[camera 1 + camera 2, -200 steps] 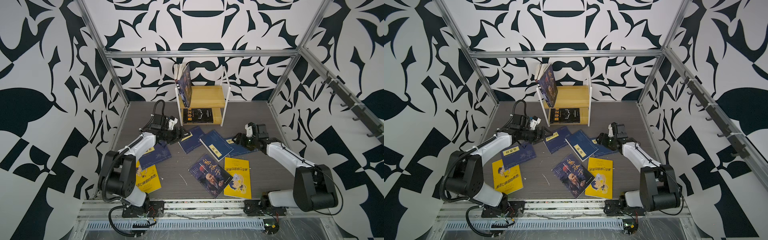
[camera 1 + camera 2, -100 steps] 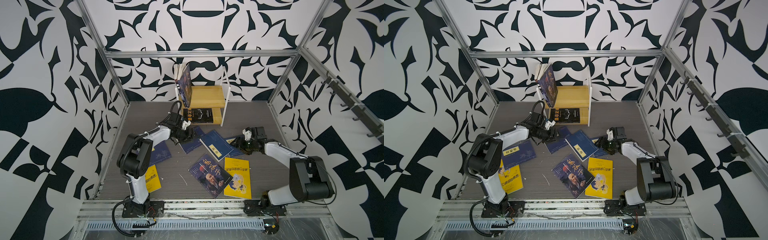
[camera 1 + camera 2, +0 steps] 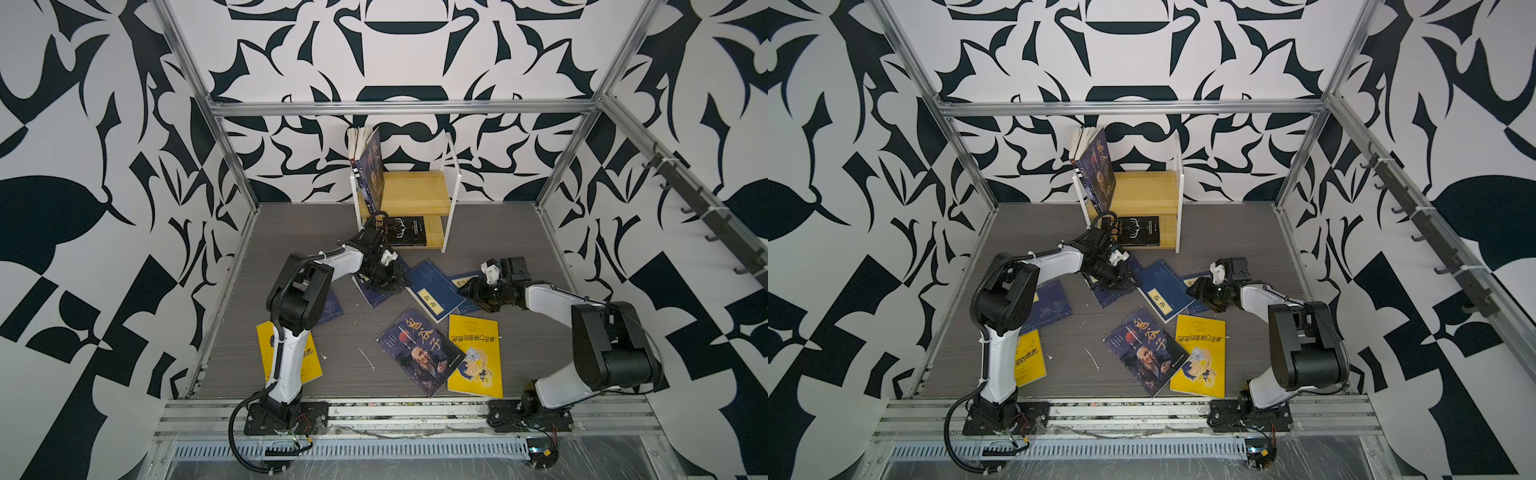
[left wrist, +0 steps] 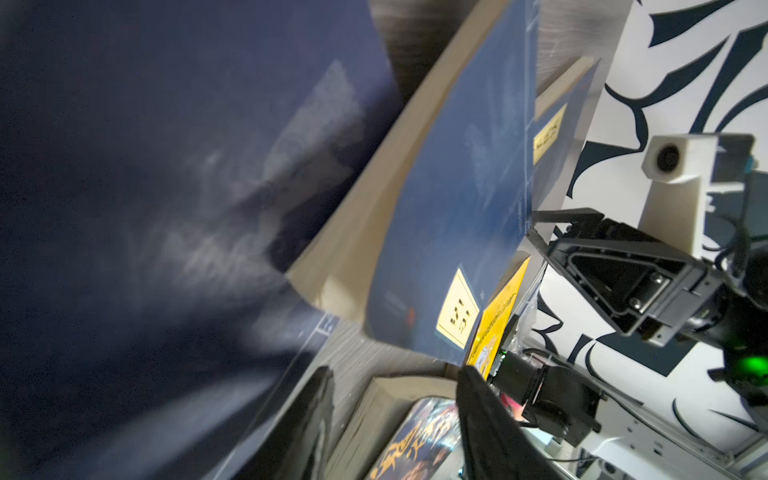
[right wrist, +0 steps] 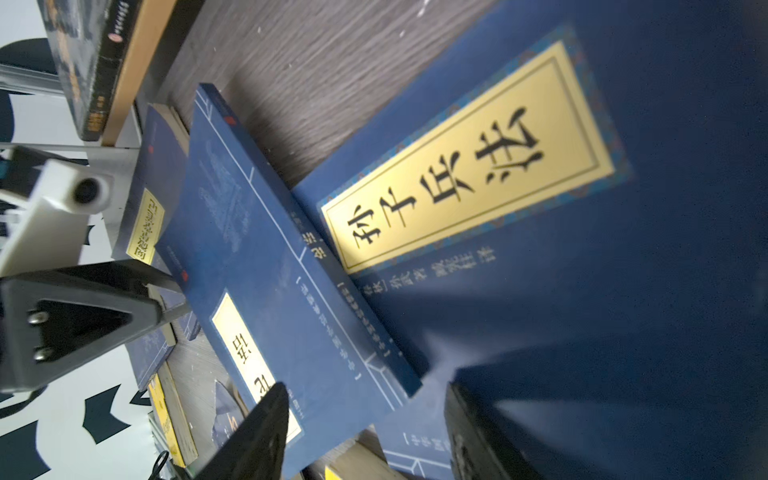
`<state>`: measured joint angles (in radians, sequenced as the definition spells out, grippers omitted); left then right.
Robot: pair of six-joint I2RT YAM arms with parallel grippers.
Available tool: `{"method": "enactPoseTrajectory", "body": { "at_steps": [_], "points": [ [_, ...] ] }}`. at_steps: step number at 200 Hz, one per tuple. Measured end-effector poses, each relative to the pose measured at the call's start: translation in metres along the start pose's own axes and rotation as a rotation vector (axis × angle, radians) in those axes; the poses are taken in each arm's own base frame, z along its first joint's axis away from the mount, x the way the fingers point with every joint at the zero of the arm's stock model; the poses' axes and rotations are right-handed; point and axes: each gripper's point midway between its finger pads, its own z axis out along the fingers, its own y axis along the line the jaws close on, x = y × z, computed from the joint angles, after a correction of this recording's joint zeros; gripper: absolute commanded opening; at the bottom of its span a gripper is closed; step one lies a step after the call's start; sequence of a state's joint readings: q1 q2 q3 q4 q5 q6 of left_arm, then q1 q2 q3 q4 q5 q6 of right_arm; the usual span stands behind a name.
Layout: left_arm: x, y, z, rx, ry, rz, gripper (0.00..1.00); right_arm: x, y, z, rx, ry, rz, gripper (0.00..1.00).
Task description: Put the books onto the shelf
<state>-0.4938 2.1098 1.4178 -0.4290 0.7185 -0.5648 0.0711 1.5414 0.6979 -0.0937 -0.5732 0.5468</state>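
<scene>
matte navy paperback [image 3: 434, 289], smooth wooden shelf [image 3: 415, 191] (white-framed)

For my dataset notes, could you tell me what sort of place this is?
Probably a robotics lab test cell: black-and-white patterned walls on an aluminium frame, with robot arms bolted to a front rail.

Shelf [image 3: 415, 191] of pale smooth wooden boards in a thin white painted metal frame, paperback books [image 3: 428, 282] with lightly glossy navy card covers and cream paper page edges, matt grey wood-grain floor [image 3: 299, 232], left gripper [image 4: 395, 372] with matt black plastic fingers [image 4: 482, 415], brushed aluminium rails [image 3: 399, 109]
</scene>
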Motion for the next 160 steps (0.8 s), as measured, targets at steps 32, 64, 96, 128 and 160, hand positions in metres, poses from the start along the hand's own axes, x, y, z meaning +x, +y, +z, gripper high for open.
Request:
{"method": "enactPoseTrajectory", "body": {
  "at_steps": [32, 64, 96, 128, 160],
  "points": [
    [-0.001, 0.006, 0.005, -0.019, 0.016, -0.018, 0.35, -0.001, 0.004, 0.005, -0.044, -0.003, 0.009, 0.55],
    [0.001, 0.009, 0.008, -0.024, 0.033, -0.034, 0.32, 0.0, 0.009, 0.007, -0.09, -0.008, 0.017, 0.5],
    [0.003, 0.012, 0.008, -0.033, 0.04, -0.044, 0.23, 0.0, 0.017, 0.006, -0.143, -0.016, 0.02, 0.42],
    [0.004, 0.016, 0.01, -0.043, 0.048, -0.059, 0.18, -0.001, 0.025, 0.004, -0.201, -0.03, 0.014, 0.37],
    [0.005, 0.017, 0.011, -0.045, 0.052, -0.064, 0.14, -0.003, 0.035, -0.002, -0.256, -0.057, 0.001, 0.36]
  ]
}}
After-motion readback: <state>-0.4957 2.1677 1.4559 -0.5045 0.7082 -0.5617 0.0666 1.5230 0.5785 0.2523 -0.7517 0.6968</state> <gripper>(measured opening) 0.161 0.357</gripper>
